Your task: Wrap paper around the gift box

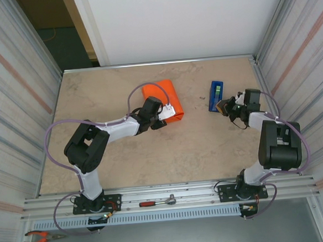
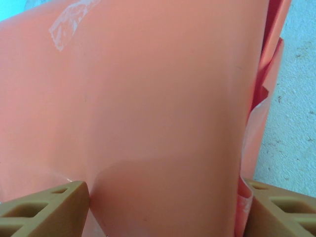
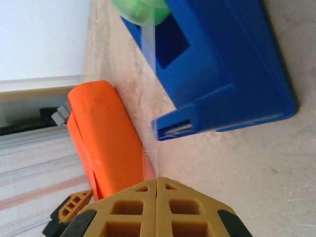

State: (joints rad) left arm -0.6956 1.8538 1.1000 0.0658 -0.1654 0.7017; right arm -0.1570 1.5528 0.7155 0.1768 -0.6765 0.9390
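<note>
Orange paper [image 2: 158, 98] smooth, wrapped boxy; blue plastic tape dispenser [image 3: 232, 64] angular.

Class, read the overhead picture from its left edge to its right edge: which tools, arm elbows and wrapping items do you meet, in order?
pliers → left arm's black elbow → red-handled wrench → orange paper → blue tape dispenser → right arm's black elbow

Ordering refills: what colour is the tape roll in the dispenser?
Green; the tape roll shows best in the right wrist view.
</note>
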